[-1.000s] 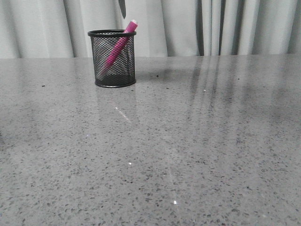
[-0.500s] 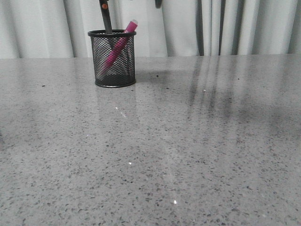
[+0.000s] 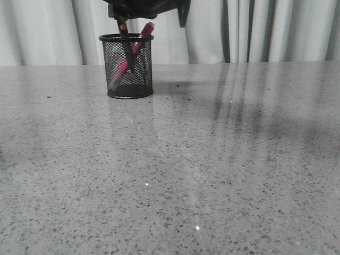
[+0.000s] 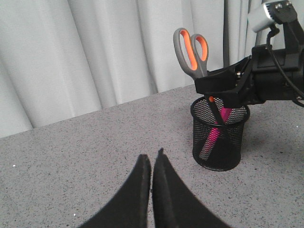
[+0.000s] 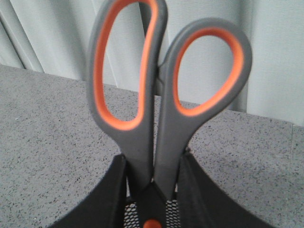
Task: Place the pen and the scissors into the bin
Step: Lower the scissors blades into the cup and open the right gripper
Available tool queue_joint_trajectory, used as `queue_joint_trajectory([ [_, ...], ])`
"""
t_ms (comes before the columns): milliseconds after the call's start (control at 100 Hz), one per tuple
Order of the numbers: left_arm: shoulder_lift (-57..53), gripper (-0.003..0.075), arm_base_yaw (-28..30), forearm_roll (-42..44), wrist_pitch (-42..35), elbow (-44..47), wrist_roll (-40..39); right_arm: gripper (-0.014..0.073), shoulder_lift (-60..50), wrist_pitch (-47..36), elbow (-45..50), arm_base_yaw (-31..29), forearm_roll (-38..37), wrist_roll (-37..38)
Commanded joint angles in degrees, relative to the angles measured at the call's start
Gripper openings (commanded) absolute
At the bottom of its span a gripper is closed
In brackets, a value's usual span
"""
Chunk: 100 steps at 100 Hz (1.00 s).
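Right gripper (image 5: 153, 183): its two black fingers (image 5: 110, 194) are pressed against the scissors from both sides, just below the handle loops, so it is clamped on them. In the front view it shows as a dark mass (image 3: 146, 6) directly above the bin, at the top of the picture.

Left gripper (image 4: 151, 164): the two fingertips are together, nearly touching, with nothing between them. It hovers over the tabletop, apart from the bin.

Scissors (image 4: 192, 46): upright, handles up, blades down inside the bin. The orange pivot dot (image 3: 122, 26) sits just above the rim. The grey loops with orange lining fill the right wrist view (image 5: 142, 95). Whether the tips reach the bottom of the bin I cannot tell.

Pen (image 3: 133, 52): inside the bin, leaning, its upper end above the rim on the right side. Through the mesh it seems to cross the blades.

Bin (image 3: 126, 66): stands upright near the far edge of the tabletop (image 3: 212, 159), left of the middle, in front of the curtain (image 3: 265, 32).
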Motion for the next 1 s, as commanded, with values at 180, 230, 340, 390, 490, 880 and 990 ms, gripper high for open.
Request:
queue_joint_trajectory([
  [180,-0.4,-0.0019,0.0,-2.1,-1.2,-1.4,-0.6,-0.0076,-3.6,0.0,-1.5,0.2,-1.6,-0.8],
  [230,-0.4,-0.0019,0.0,-2.1,-1.2,-1.4,-0.6,-0.0076,-3.6,0.4,-1.2,0.2,-1.7,-0.8],
  [340,-0.4,-0.0019,0.0,-2.1,-1.2,-1.4,-0.6,-0.0076,-3.6,0.9,-1.1,0.2,-1.8,-0.8],
  [390,-0.4,-0.0019,0.0,-2.1,-1.2,-1.4,-0.6,-0.0076,-3.6,0.9,-1.1,0.2,-1.8,-0.8],
  [490,-0.4,-0.0019,0.0,-2.1,-1.2,-1.4,-0.6,-0.0076,-3.6,1.6,-1.1,0.2,-1.9,-0.8],
  [880,-0.4,-0.0019,0.0,-2.1,-1.2,-1.4,-0.6,0.0335,-3.9,3.6,-1.1,-0.2,-4.4,-0.8],
  [990,-0.4,-0.0019,0.0,-2.1,-1.2,-1.4,-0.6,0.0414,-4.1,3.5,-1.1,-0.2,-4.4,-0.8],
])
